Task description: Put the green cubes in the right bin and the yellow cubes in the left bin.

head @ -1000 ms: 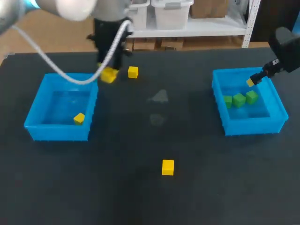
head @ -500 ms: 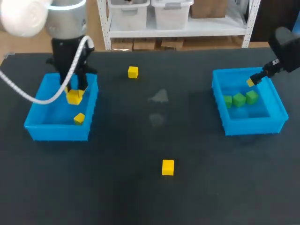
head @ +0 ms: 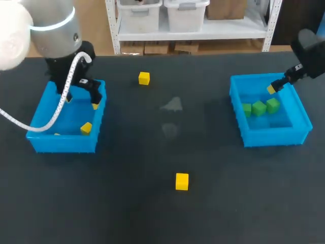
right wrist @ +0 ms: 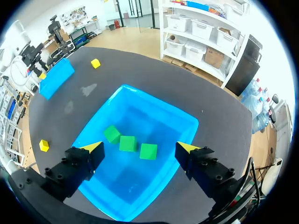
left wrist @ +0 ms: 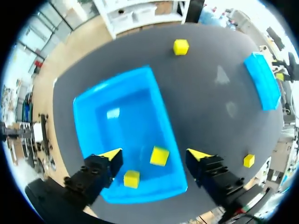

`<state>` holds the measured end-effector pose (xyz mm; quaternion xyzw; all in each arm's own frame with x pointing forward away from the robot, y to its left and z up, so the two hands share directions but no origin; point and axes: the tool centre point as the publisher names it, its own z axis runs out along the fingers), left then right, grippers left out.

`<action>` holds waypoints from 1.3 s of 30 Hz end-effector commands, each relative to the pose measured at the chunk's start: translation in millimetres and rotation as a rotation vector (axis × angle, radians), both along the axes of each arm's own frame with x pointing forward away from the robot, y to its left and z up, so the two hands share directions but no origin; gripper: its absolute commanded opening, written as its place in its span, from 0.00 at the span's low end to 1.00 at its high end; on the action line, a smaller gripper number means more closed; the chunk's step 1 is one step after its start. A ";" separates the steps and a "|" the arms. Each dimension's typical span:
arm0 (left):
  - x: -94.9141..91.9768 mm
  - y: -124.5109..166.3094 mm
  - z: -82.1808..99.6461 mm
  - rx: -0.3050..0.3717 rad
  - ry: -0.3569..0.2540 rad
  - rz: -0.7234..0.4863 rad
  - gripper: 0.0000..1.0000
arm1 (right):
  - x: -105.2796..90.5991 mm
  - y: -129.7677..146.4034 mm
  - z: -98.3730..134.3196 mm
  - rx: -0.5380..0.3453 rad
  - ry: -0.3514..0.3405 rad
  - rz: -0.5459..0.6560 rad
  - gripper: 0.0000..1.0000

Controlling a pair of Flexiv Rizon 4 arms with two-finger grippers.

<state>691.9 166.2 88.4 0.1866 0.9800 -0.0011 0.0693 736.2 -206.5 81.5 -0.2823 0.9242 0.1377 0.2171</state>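
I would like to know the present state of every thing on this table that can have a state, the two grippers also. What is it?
left bin: holds two yellow cubes.
right bin: holds three green cubes.
left gripper: open, empty, above the left bin.
right gripper: open, empty, above the right bin.
back yellow cube: loose on the table.
front yellow cube: loose on the table.

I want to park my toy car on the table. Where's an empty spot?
The widest bare patch is the near-left part of the table, in front of the left bin and beside the front yellow cube. The middle between the bins is free too. The right bin is crowded: three green cubes inside.
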 end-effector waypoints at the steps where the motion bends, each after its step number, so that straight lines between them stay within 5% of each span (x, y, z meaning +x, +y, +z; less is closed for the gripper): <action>1: 18.5 -17.4 -0.7 0.002 -0.027 -0.034 1.00 | -0.7 -0.2 -0.1 0.000 -0.002 0.000 1.00; 8: 65.4 -66.3 7.4 -0.009 -0.056 -0.132 1.00 | -0.7 -0.2 -0.1 0.000 -0.002 0.000 1.00; 16: 119.4 -105.4 -5.2 -0.064 -0.038 -0.109 1.00 | -0.7 -0.2 -0.1 0.000 -0.002 0.000 1.00; 39: 202.9 -149.7 -52.4 -0.007 0.006 -0.104 1.00 | -0.7 -0.2 -0.1 0.000 -0.002 0.000 1.00</action>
